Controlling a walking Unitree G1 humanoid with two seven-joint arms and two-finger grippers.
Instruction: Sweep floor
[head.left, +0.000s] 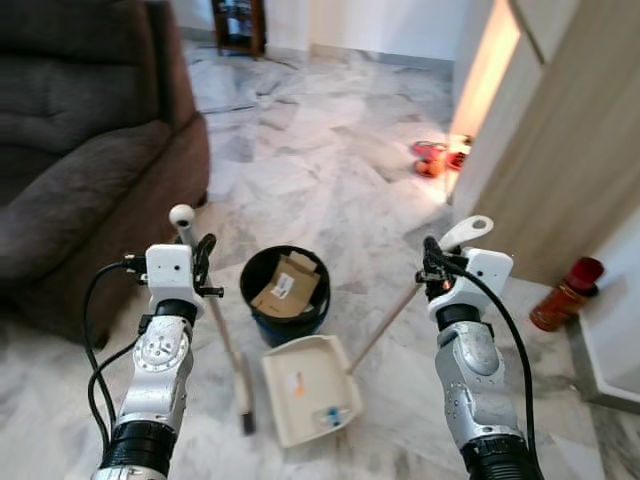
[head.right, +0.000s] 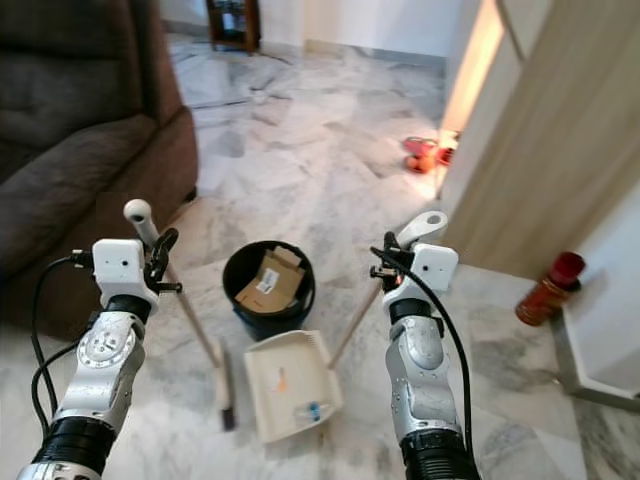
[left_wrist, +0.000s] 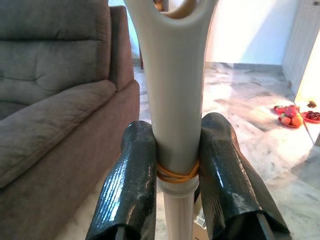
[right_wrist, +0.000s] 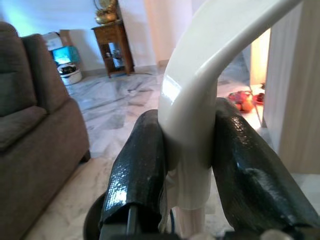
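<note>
On a marble floor (head.left: 330, 150), the left pincer (left_wrist: 177, 165) clamps the broom (head.left: 222, 330) by its handle, its head resting beside the cream dustpan (head.left: 305, 390). The right pincer (right_wrist: 187, 150) grips the dustpan's long handle. Just behind the pan stands a black bin (head.left: 262, 315) holding cardboard, near a brown sofa (head.left: 80, 150).

Left gripper (left_wrist: 176, 165) clamps the white broom handle (left_wrist: 175, 100), grey sofa (left_wrist: 55, 100) alongside
</note>
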